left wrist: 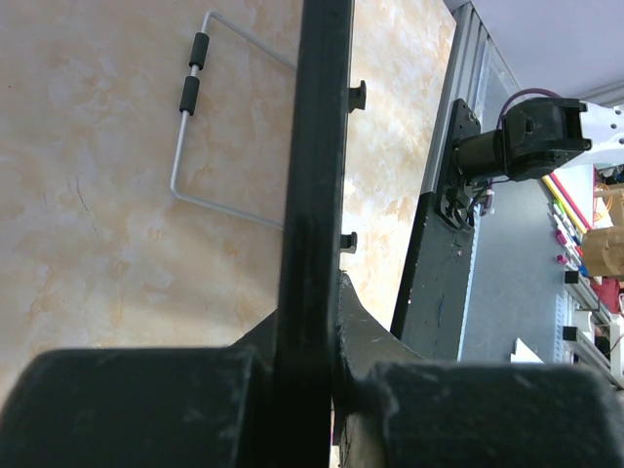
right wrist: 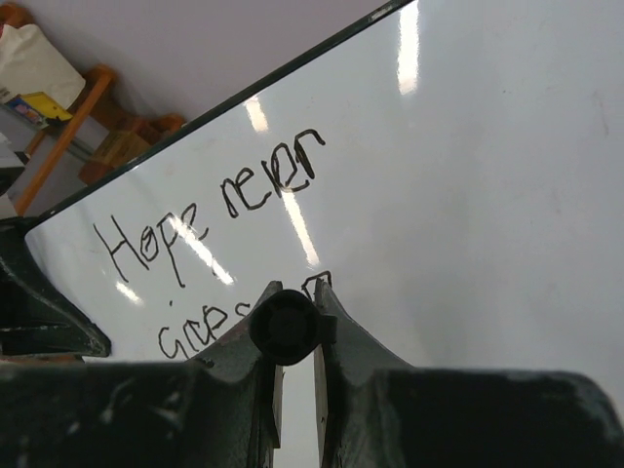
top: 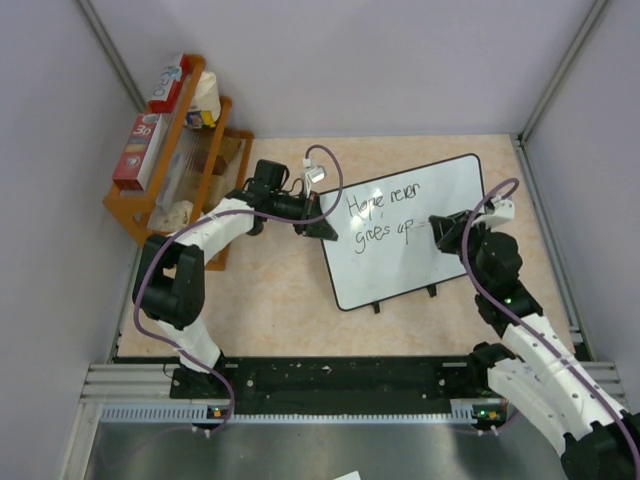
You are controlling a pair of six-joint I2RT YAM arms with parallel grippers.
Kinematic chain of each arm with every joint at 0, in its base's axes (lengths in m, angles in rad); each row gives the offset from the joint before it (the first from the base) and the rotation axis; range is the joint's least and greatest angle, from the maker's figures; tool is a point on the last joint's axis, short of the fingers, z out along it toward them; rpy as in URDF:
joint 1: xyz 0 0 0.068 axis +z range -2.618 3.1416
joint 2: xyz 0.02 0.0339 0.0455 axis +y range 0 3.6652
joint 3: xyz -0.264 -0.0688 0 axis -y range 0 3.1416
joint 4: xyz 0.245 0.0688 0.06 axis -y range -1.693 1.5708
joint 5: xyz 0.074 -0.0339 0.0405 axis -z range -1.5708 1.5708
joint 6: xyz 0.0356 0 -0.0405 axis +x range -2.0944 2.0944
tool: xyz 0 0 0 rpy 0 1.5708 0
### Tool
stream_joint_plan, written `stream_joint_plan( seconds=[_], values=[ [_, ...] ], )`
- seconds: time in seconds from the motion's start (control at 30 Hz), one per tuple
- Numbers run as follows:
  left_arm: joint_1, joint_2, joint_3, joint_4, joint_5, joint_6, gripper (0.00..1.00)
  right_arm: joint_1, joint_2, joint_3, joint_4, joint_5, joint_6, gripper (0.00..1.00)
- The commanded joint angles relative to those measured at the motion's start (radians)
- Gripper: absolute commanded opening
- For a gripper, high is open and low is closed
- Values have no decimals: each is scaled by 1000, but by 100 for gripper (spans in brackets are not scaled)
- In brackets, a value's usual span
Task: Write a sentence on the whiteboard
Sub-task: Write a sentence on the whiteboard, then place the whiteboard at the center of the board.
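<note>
Two short lines of the sentence [top: 385, 215] ("Hope never gives up", as far as I can read it) sit on the whiteboard [top: 420, 262], which rests askew on the surface [top: 270, 290]. The left gripper [top: 323, 229] is pinched tight on the board's left edge. The right gripper [top: 441, 224] is closed on a dark marker [right wrist: 284, 327], its tip near the end of the second line. A firm edge hold, light tip pressure and small even strokes look like the way to finish legibly.

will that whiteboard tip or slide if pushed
Large glossy white whiteboard with thin black rim: probably stiff, its face looks flat. On two black feet it may tip or skid; left gripper, jaws on its rim, likely steadies it.
</note>
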Motion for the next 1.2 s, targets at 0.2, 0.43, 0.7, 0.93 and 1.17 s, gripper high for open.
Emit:
stream_joint_plan(
  seconds=[0.2,0.43,0.7,0.93,1.17],
  values=[
    [-39,47,-54,-114,-405,214,0,-7,-113,73,-44,9,-1,0],
    [-39,31,-57,-102,-503,194,15,-6,-99,81,-50,0,-13,0],
    [-43,1,-54,-107,-590,193,38,-7,-82,81,-44,-17,-12,0],
    [-57,-48,-77,-85,-632,185,68,-7,-90,75,-49,-26,-2,0],
    [-65,-139,-121,-42,-733,148,84,-7,-110,76,-93,-37,-6,0]
  ],
)
